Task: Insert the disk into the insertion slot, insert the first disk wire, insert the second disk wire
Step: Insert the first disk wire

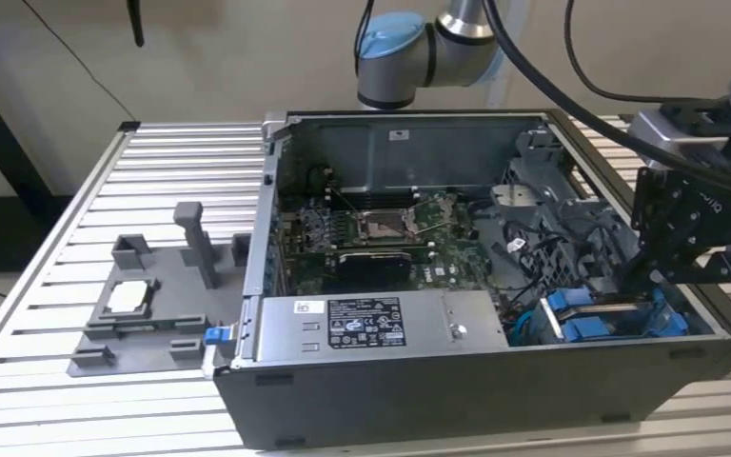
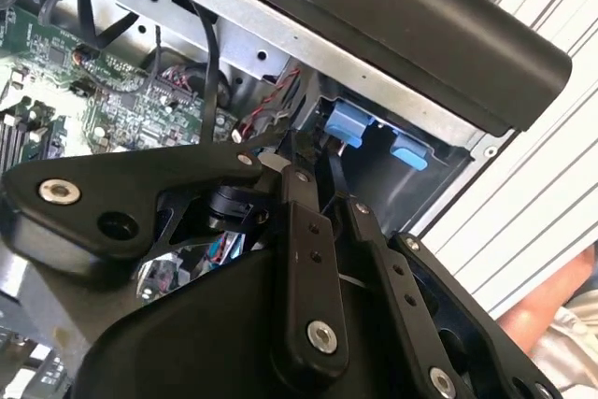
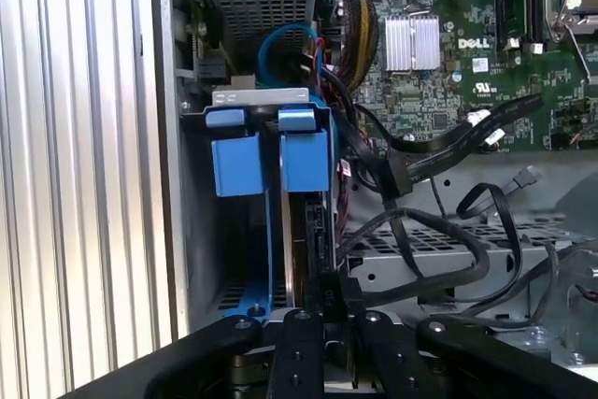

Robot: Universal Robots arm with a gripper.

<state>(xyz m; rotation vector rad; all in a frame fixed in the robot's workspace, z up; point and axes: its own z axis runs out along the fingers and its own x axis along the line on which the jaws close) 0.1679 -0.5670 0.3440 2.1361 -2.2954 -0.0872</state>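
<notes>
1. In the first wrist view, the disk (image 3: 301,231) stands on edge just left of centre. It is a thin silver slab clipped in a bright blue frame and sits inside the insertion slot (image 3: 201,240), the grey sheet-metal bay. The gripper (image 3: 330,292) meets the disk's near edge at bottom centre. Its fingers (image 3: 301,343) are drawn almost together, and I cannot tell what they pinch. Black cables (image 3: 420,231) loop to the right, over the motherboard (image 3: 439,91). The slatted tabletop (image 3: 75,137) runs down the left.

2. In the second wrist view, the gripper's (image 2: 327,170) black body covers the lower half and hides most of the disk. A blue tab (image 2: 346,126) shows at centre, under the case's black rim (image 2: 374,16). Part of a person (image 2: 561,315) shows at lower right.

3. In the exterior view, the disk (image 1: 604,309) lies at lower right inside the case (image 1: 467,400), with the gripper (image 1: 651,278) just above it. The power-supply box (image 1: 353,328) is at centre bottom and a grey fixture tray (image 1: 137,314) at left.
</notes>
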